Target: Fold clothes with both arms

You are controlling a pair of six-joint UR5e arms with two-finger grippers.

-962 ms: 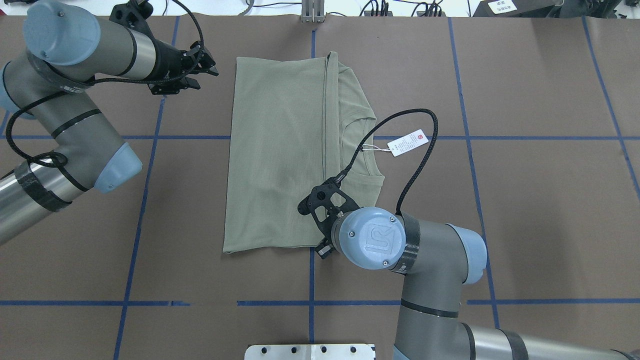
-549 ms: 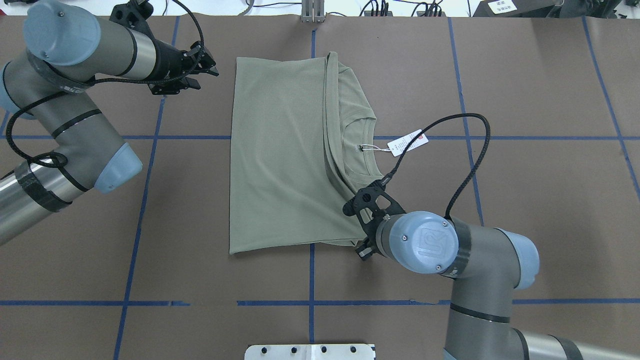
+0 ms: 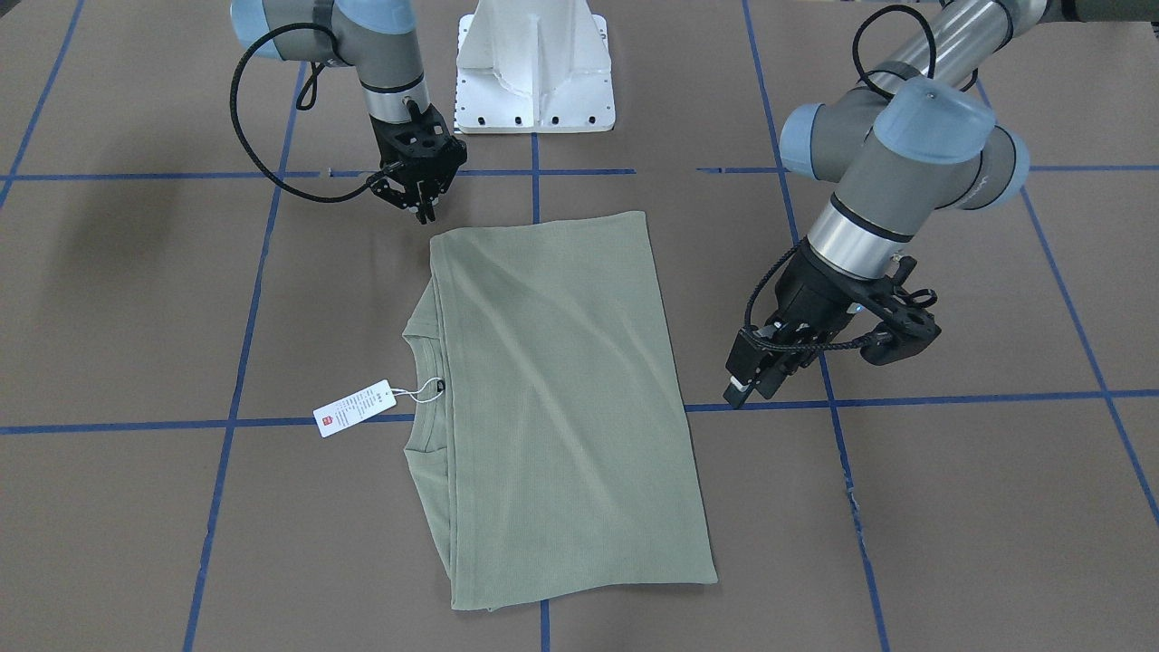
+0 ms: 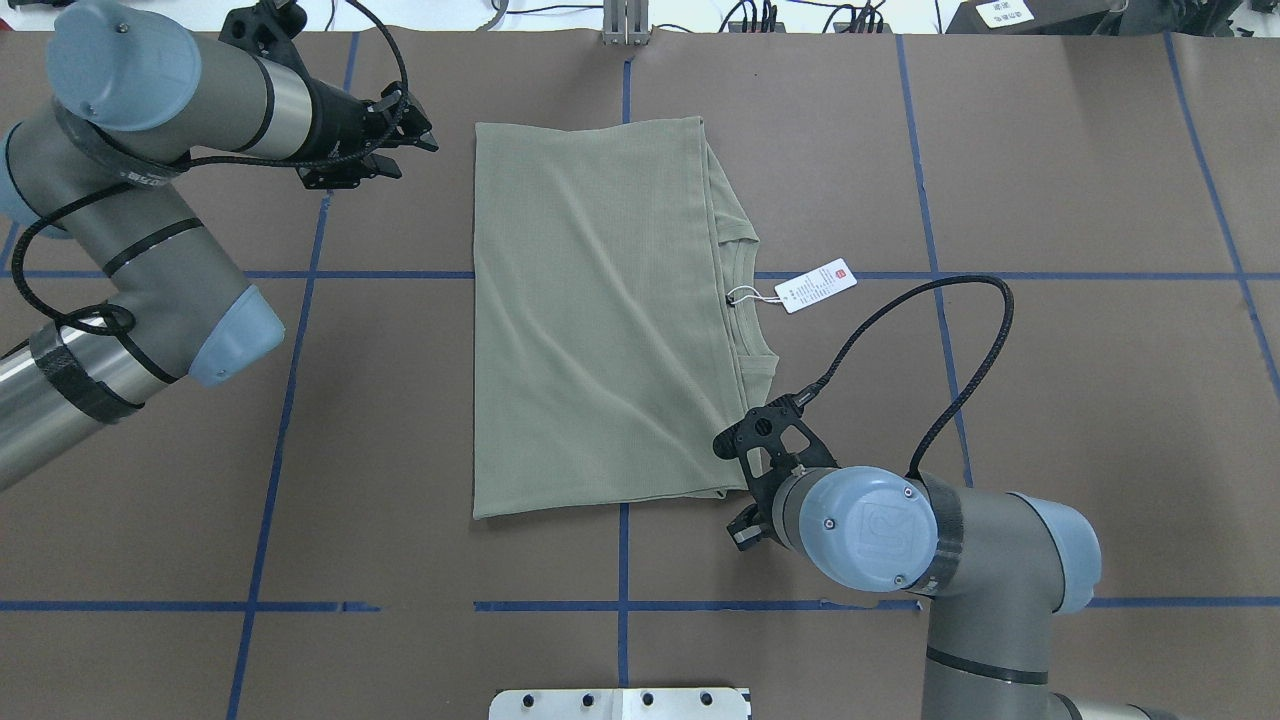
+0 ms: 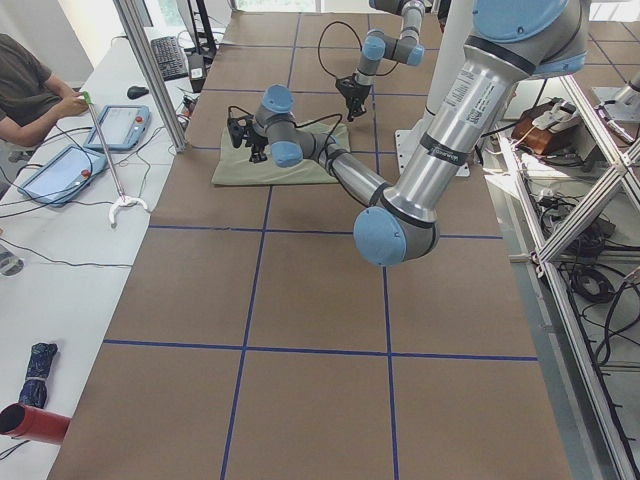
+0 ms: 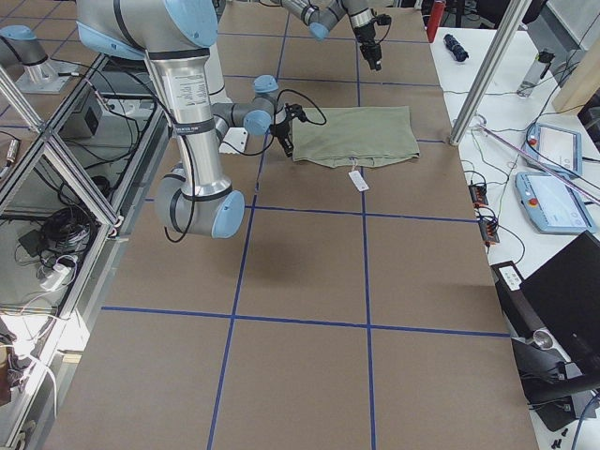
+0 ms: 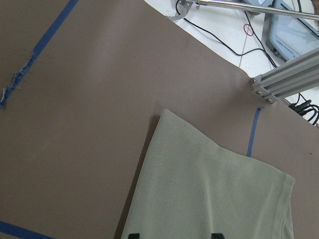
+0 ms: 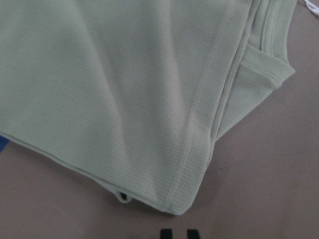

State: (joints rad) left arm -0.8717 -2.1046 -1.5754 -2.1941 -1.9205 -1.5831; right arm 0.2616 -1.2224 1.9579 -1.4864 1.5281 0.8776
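The sage-green shirt (image 4: 600,310) lies folded flat in a long rectangle mid-table, also in the front view (image 3: 561,398). Its ribbed collar peeks out at the right edge, with the white hang tag (image 4: 816,285) on the table beside it. My right gripper (image 4: 745,505) stands just off the shirt's near right corner, apart from it. Its fingertips (image 8: 166,233) sit close together with nothing between them. My left gripper (image 4: 425,130) hovers left of the far left corner, open and empty. Its half-open fingertips (image 7: 132,235) hover high beside the shirt's edge (image 7: 209,199).
The white pedestal base (image 3: 534,72) stands at the near middle edge. Blue tape lines cross the brown table (image 4: 1050,400). A metal post (image 4: 625,25) stands at the far edge. An operator (image 5: 30,90) sits beyond the far side by tablets.
My right gripper carried the shirt's top layer rightward until it covered most of the collar, then let go and drew back off the corner. The left arm has not moved.
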